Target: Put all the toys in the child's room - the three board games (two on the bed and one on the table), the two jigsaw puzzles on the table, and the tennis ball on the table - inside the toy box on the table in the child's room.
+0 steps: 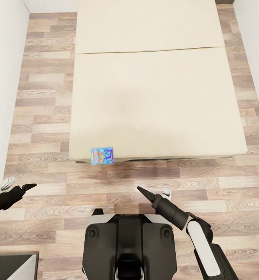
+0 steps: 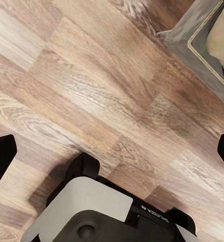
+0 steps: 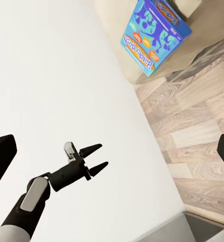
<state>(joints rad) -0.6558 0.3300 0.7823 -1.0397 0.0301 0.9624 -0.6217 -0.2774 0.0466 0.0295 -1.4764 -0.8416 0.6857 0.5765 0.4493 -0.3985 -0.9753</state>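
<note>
While robot faces bed (image 1: 153, 97) — board game (image 1: 102, 155) at edge.

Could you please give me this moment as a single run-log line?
stage: facing bed | board game on its near edge | left hand open, empty | right hand empty

1 board game (image 1: 102, 156) – blue box with orange-yellow art, at the near edge of the bed (image 1: 153, 89). 1 bed, 2 mattress sections split by 1 seam. 2 grippers – left gripper (image 1: 29, 187), right gripper (image 1: 139, 189). 1 robot base (image 1: 128, 249). 1 dark grey object (image 1: 13, 266) at the lower left corner.
</note>
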